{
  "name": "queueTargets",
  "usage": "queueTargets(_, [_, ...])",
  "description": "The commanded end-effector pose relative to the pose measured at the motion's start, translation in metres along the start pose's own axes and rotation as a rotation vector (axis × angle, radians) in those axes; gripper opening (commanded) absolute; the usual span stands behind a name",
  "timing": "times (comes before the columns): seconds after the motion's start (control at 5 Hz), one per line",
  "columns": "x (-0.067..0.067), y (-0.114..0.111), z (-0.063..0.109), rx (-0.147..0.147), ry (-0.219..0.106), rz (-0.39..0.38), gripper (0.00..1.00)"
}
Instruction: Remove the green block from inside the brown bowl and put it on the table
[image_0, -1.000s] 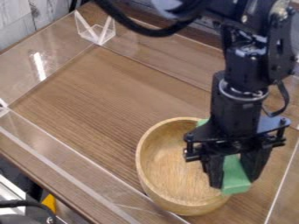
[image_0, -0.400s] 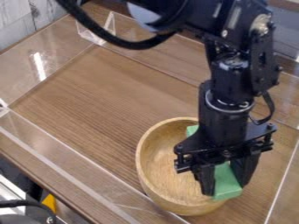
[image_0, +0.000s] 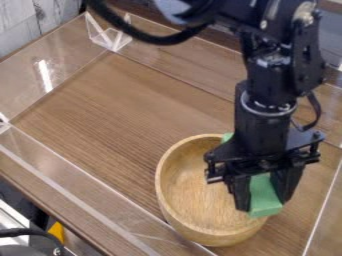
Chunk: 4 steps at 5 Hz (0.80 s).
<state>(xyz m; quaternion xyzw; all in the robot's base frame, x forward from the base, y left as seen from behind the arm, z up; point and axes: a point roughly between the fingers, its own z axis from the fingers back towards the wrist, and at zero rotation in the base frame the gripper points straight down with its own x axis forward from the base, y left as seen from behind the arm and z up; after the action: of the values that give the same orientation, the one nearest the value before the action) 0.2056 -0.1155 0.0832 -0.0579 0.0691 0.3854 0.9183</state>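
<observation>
The brown bowl sits at the lower right of the table, wide and light-brown with a thick rim. Over its right half the black gripper points straight down, shut on the green block. The block lies lengthwise between the fingers, its front end near the bowl's right inner wall; whether it touches the bowl I cannot tell. Part of the block is hidden behind the fingers.
Clear acrylic walls run along the table's edges, with a clear bracket at the far corner. The arm's black body rises above the bowl. Bare wood-grain tabletop stretches left of and behind the bowl.
The arm swayed slightly left and then back right over the bowl, and the block stayed gripped throughout. The gripper stands nearly where it was a second ago.
</observation>
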Motion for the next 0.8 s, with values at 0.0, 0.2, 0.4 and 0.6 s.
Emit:
queueTargets(0.0, [0.012,-0.009,0.011,-0.028,-0.014,-0.073,0.0])
queueTargets(0.2, [0.014,-0.001,0.016,-0.031,-0.019,-0.091,0.0])
queueTargets(0.4, [0.015,0.006,0.021,-0.032,-0.023,-0.111,0.0])
queueTargets(0.6, [0.017,0.007,0.027,-0.025,-0.036,-0.164,0.0])
